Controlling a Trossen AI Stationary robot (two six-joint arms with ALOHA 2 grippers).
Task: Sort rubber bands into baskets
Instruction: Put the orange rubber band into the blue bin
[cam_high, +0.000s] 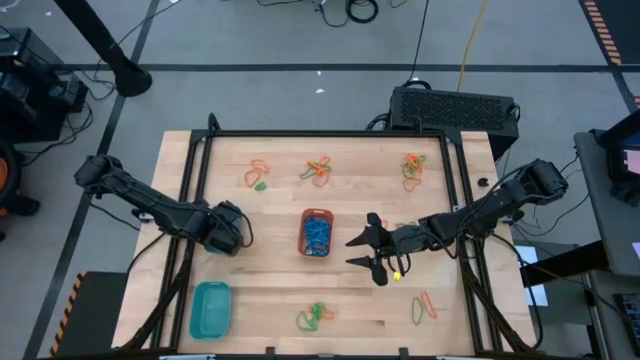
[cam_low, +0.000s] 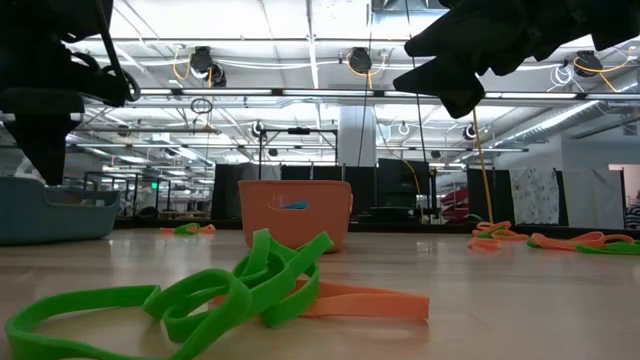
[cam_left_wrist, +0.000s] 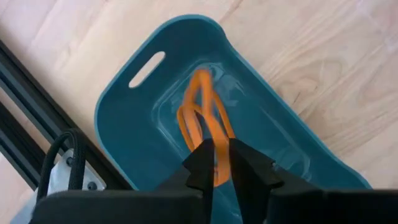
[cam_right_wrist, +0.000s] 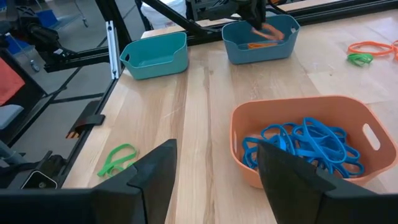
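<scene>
My left gripper (cam_left_wrist: 222, 144) points down over a teal basket (cam_left_wrist: 143, 118) at the table's left; in the high view the gripper (cam_high: 228, 232) hides that basket. Its fingers stand a little apart. An orange rubber band (cam_left_wrist: 202, 115) loops from the gap between them down toward the basket's floor. An orange basket (cam_right_wrist: 239, 146) at mid-table holds several blue bands (cam_right_wrist: 305, 146). Just right of it my right gripper (cam_high: 365, 250) waits open with nothing between its fingers. A second teal basket (cam_high: 210, 308) stands at the near left. My left gripper has the orange band's near end (cam_left_wrist: 219, 163) showing in the narrow gap between its fingers, which point down into the basket. Whether the fingers touch the band, I cannot tell. The band's far end is blurred above the basket floor.
Loose clumps of orange and green bands lie along the far side (cam_high: 258, 175) (cam_high: 318, 170) (cam_high: 412, 168) and near the front edge (cam_high: 315, 317) (cam_high: 425, 307). Orange and green bands lie under my right arm. A black frame rail (cam_high: 195, 190) runs along the table's left.
</scene>
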